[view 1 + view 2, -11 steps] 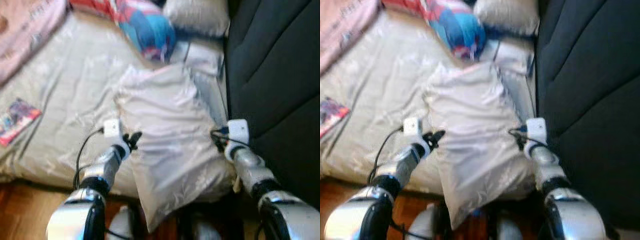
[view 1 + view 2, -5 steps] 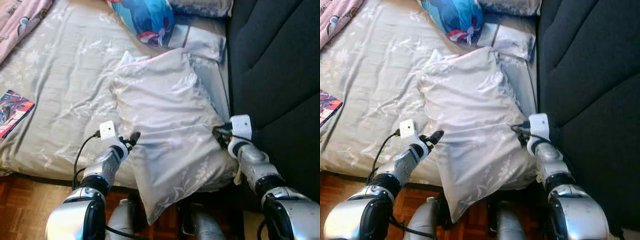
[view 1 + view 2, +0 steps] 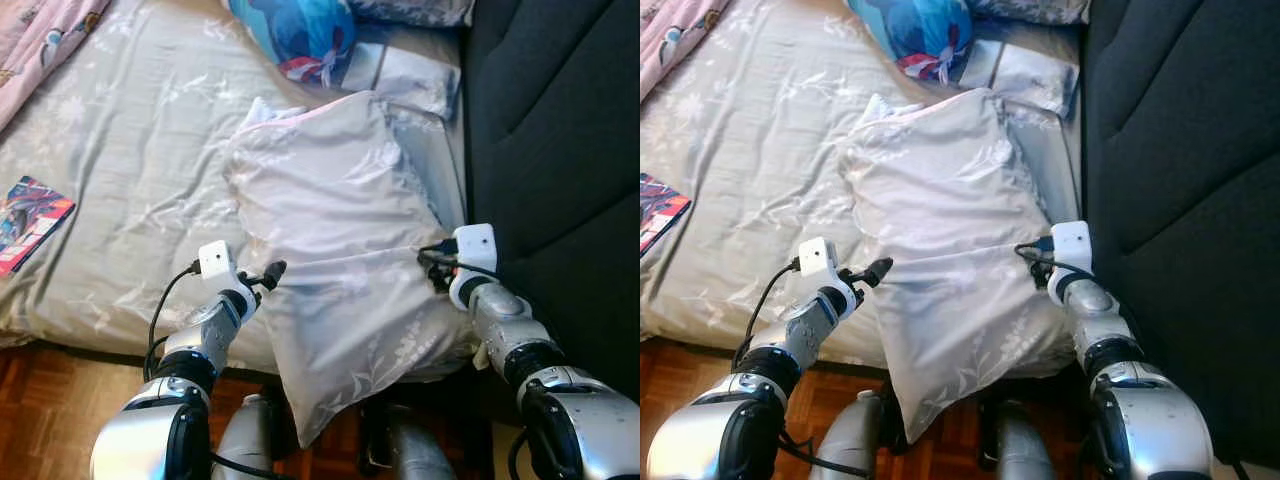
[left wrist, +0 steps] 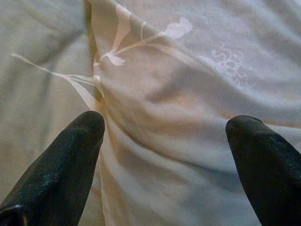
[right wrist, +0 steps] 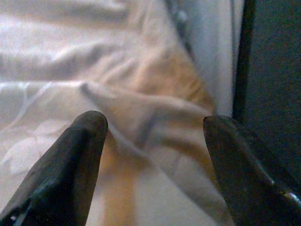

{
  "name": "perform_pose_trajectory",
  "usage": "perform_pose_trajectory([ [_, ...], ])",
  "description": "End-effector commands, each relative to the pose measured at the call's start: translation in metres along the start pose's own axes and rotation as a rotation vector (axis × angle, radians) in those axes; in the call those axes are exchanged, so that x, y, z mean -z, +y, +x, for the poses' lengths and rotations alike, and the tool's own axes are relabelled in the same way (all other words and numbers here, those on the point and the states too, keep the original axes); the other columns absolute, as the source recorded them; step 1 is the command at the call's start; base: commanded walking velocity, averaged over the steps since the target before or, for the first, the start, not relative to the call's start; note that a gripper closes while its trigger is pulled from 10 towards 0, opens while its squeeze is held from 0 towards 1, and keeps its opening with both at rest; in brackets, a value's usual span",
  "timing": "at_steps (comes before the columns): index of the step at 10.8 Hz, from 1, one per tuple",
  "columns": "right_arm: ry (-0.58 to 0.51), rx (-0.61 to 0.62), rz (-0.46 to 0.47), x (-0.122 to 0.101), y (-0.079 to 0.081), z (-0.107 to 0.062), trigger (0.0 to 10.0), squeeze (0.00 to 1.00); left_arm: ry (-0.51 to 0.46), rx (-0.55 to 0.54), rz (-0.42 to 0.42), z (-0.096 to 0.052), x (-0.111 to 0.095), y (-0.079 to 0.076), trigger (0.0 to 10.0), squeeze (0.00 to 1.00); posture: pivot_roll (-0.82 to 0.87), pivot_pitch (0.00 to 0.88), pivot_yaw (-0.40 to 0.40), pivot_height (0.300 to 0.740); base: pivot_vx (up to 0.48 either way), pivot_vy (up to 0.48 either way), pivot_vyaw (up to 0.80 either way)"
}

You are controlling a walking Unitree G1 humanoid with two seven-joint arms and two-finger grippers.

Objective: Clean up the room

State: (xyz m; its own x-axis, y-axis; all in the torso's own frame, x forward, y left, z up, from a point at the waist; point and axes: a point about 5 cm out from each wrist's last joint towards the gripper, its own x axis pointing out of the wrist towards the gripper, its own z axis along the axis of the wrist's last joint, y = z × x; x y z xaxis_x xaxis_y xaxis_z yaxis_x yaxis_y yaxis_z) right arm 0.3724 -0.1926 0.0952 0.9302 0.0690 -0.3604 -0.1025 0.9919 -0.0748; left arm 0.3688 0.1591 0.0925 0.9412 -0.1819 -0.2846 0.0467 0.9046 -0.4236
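Note:
A large pale grey pillow [image 3: 340,230] with a faint leaf print lies at the bed's near edge, its lower corner hanging over the floor. My left gripper [image 3: 270,275] touches its left side, and my right gripper [image 3: 437,270] presses against its right side next to the dark upholstery. In the left wrist view the gripper [image 4: 164,136] is open, its fingers [image 4: 61,165] spread wide with pillow fabric bulging between them. The right wrist view shows the same: that gripper [image 5: 155,136] is open, and a fold of the pillowcase sits between its fingers [image 5: 70,160].
The bed [image 3: 130,170] has a grey flowered sheet. A colourful magazine [image 3: 30,210] lies at its left, a pink blanket [image 3: 40,30] at the far left, a blue and red bundle [image 3: 295,30] and flat silvery packets [image 3: 410,75] at the back. Dark upholstery [image 3: 560,120] rises on the right. Wooden floor [image 3: 40,400] is below.
The camera has shifted slightly and the picture has sharpened. Both grippers stay at the pillow's two sides as before.

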Motion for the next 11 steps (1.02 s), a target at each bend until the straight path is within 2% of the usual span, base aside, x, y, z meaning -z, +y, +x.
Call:
perform_pose_trajectory([
  [1,0.063,-0.006,-0.007,0.014,0.001,-0.002,10.0,0.0,0.041,-0.014,-0.013,-0.005,0.013,0.008,10.0,1.0,0.14,0.419,-0.007,0.691,0.0,0.0,0.0],
  [2,0.076,-0.003,-0.021,0.017,0.001,-0.002,10.0,0.0,0.022,-0.002,-0.025,-0.006,0.009,0.008,10.0,1.0,0.15,0.418,-0.006,0.691,0.0,0.0,0.0],
  [3,0.082,0.001,-0.027,0.018,0.002,-0.002,10.0,0.0,0.011,0.01,-0.03,-0.008,0.008,0.009,10.0,0.0,0.16,0.426,-0.006,0.691,0.0,0.0,0.0],
  [7,0.114,0.031,-0.029,0.025,0.003,-0.003,10.0,0.0,-0.014,0.021,-0.039,-0.029,0.006,0.015,10.0,0.0,0.21,0.445,0.013,0.691,0.0,0.0,0.0],
  [11,0.198,0.052,0.004,0.052,0.008,-0.008,10.0,0.0,-0.039,0.034,-0.037,-0.054,-0.002,0.006,10.0,0.0,0.27,0.478,0.038,0.691,0.0,0.0,0.0],
])
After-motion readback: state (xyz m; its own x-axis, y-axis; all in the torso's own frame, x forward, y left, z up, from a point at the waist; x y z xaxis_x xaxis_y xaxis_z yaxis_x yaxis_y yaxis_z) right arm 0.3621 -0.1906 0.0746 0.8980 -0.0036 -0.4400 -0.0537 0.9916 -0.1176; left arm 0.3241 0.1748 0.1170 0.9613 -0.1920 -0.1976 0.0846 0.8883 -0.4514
